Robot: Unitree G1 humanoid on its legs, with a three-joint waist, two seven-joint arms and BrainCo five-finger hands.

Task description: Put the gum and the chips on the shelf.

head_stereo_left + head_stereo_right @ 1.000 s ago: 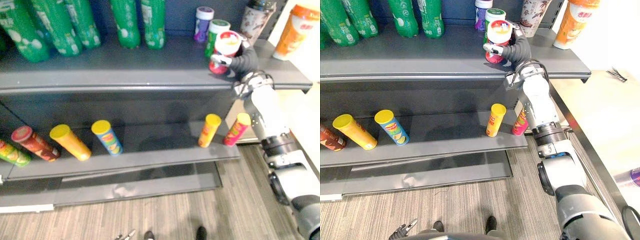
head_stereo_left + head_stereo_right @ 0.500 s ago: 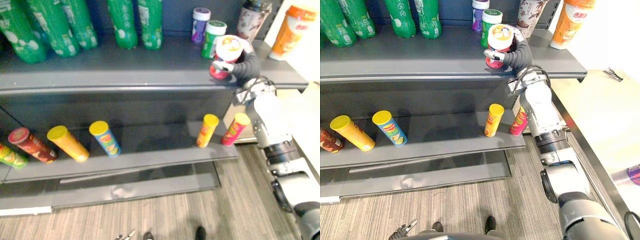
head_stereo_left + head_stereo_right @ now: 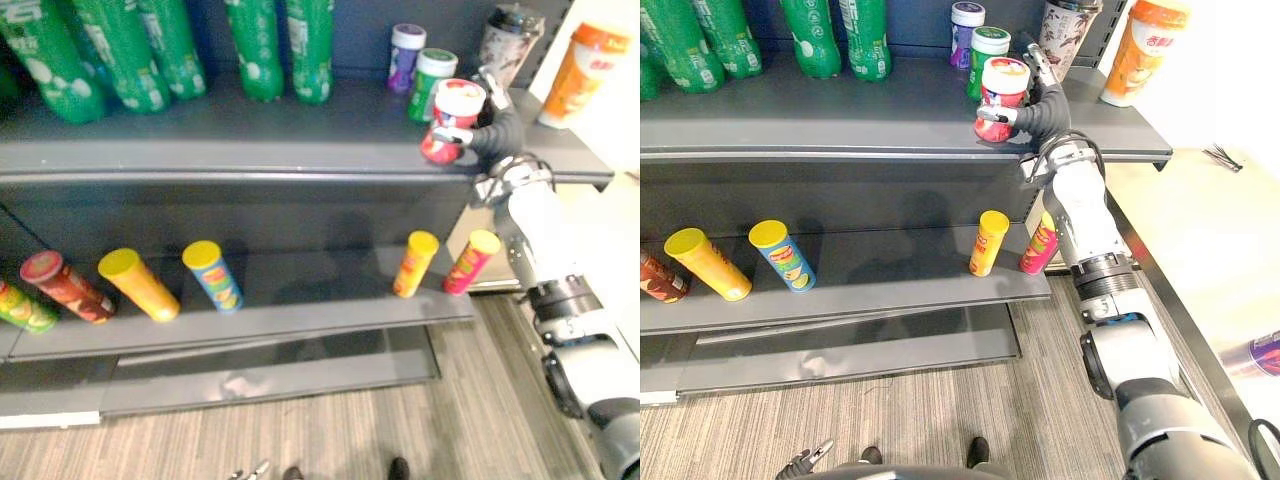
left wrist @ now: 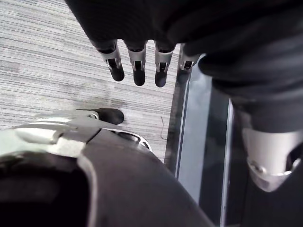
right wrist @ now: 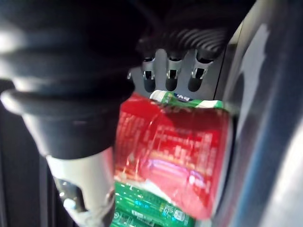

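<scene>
1. Left eye view: the red can [image 3: 452, 122] leans at the front edge of the top shelf [image 3: 250, 130]. The right hand [image 3: 497, 128] is open around it, thumb in front and fingers behind. Its base is hard to make out.
2. Right wrist view: the can sits between thumb [image 5: 80, 189] and fingers [image 5: 170, 78], mostly hiding a green jar [image 5: 189, 98].
3. Left wrist view: the left hand [image 4: 137, 66] hangs over the floor [image 4: 47, 71], fingers straight and relaxed.

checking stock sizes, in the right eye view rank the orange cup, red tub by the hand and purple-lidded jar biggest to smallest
1. orange cup
2. red tub, though it sits nearer the camera than the jar
3. purple-lidded jar
</scene>
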